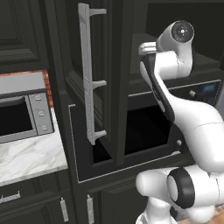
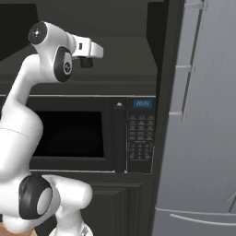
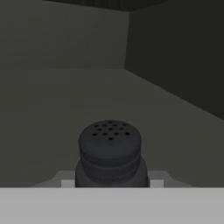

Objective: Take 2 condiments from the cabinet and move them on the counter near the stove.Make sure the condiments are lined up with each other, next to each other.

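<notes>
A black condiment shaker (image 3: 110,151) with a perforated round top stands upright on the cabinet's dark inner shelf (image 3: 57,100). My gripper (image 3: 111,183) is shut on its lower body, one light finger pad (image 3: 67,182) on each side. In the left base view my arm reaches up and forward into the tall near-black cabinet (image 1: 118,87), past its open door with the silver bar handle (image 1: 89,74). My white hand (image 2: 88,49) is level with the upper shelf. The stove is out of view.
A silver toaster oven (image 1: 22,111) sits on the white marble counter (image 1: 28,157) to the left. A built-in dark microwave with a keypad (image 2: 140,138) lies below the shelf. A grey fridge (image 2: 203,120) stands at the right. The shelf's back and right walls are close.
</notes>
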Tool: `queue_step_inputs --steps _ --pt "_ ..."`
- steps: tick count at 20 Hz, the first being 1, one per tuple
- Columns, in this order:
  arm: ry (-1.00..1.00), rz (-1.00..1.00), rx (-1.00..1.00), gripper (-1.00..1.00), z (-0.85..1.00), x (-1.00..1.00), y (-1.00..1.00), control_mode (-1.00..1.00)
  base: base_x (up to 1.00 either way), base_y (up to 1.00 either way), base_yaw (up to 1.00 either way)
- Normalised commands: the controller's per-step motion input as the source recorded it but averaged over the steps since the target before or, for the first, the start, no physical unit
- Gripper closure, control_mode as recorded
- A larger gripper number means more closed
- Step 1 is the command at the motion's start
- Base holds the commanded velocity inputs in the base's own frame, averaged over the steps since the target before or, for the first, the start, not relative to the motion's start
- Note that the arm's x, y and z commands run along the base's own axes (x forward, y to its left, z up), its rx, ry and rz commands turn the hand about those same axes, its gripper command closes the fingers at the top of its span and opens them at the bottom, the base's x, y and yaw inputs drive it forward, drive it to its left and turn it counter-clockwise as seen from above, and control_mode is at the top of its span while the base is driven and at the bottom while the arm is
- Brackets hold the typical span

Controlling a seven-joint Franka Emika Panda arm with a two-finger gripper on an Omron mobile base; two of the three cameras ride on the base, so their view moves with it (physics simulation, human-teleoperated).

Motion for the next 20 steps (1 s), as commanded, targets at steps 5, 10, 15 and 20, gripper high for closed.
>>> queue_step_inputs --steps 5,10,15,20 --pt "-0.05 0.0 0.0 1.0 0.08 -0.88 0.0 -1.0 0.0 0.0 0.0" --pt "0.0 0.1 0.0 1.0 0.11 -0.89 0.0 -1.0 0.0 0.0 0.0" --pt "0.0 0.22 0.0 1.0 0.02 -0.77 0.0 -1.0 0.0 0.0 0.0" --pt "0.0 0.16 0.0 1.0 0.0 -0.73 0.0 -1.0 0.0 0.0 0.0"
